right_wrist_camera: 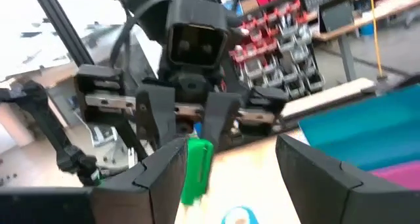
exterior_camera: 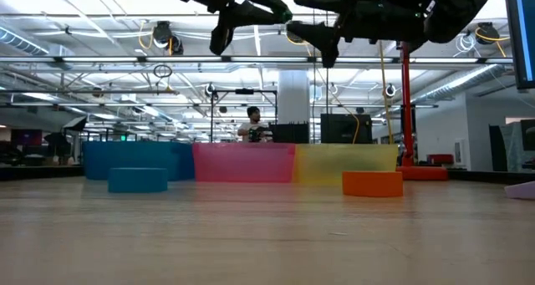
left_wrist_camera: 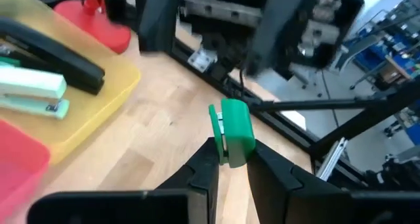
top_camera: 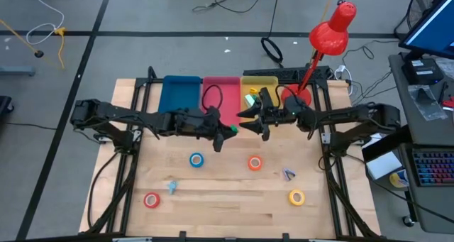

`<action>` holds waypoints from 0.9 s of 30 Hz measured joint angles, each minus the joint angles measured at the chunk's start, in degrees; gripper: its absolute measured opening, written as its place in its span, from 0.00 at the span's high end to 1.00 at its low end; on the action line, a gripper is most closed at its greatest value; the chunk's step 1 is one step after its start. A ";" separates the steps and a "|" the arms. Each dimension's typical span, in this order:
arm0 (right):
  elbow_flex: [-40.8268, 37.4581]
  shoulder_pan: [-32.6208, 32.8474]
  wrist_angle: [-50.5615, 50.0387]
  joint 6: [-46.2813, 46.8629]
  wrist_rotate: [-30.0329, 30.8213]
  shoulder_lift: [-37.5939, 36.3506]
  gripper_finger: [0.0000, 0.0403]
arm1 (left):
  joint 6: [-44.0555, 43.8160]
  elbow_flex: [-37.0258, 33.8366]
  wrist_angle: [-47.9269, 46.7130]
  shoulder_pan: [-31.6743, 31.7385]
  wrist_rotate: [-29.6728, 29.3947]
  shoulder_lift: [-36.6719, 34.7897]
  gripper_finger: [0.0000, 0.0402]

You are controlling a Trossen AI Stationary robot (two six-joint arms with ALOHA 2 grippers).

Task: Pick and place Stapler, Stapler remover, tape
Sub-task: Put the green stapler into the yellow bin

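Observation:
My left gripper (top_camera: 228, 132) hangs above the table's middle, shut on a small green object (left_wrist_camera: 233, 129). It also shows in the right wrist view (right_wrist_camera: 197, 168). My right gripper (top_camera: 250, 121) faces it from the right, open, with its fingers (right_wrist_camera: 164, 178) apart and nothing between them. A black stapler (left_wrist_camera: 59, 53) and a mint one (left_wrist_camera: 33, 86) lie in the yellow bin (top_camera: 260, 82). The tape rolls lie flat on the wood: blue (top_camera: 196, 160), orange (top_camera: 255, 163), red (top_camera: 151, 199) and yellow (top_camera: 296, 197). My left gripper pinches the green object's near end (left_wrist_camera: 231, 157) between its two fingertips (left_wrist_camera: 203, 165). The fingers come almost level from the table's left. The object sticks out past the fingertips, clear of the table.
Blue (top_camera: 179, 94), pink (top_camera: 221, 93) and yellow bins stand side by side at the far edge. A red desk lamp (top_camera: 330, 30) stands at the far right with its base (top_camera: 294, 96) on the table. Two small pieces (top_camera: 172, 187) (top_camera: 288, 174) lie among the rolls.

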 joint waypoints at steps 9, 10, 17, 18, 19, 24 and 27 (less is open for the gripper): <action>-0.01 0.41 -2.51 -0.12 -2.06 -2.16 0.44 | -0.05 0.00 -0.57 0.80 3.07 0.00 0.83; -0.03 0.65 -2.82 -0.14 -2.04 -2.11 0.44 | -0.05 0.00 -0.51 0.96 3.11 0.00 0.83; 0.14 1.21 -1.69 -0.22 -1.57 -0.44 0.44 | 0.11 0.00 0.25 1.34 4.15 0.00 0.84; 0.22 1.21 -0.99 -0.10 -0.84 0.19 0.43 | 0.11 0.00 0.28 1.34 4.15 0.00 0.85; 0.30 1.21 -1.04 0.31 -0.38 0.68 0.42 | 0.11 0.00 0.33 1.34 4.15 0.00 0.85; 0.31 1.40 0.62 1.57 -0.49 1.15 0.35 | 0.26 0.00 0.33 1.32 4.15 0.00 0.85; 0.10 1.59 -0.03 2.09 -0.49 1.82 0.33 | 0.18 0.00 0.34 1.62 4.15 0.00 0.85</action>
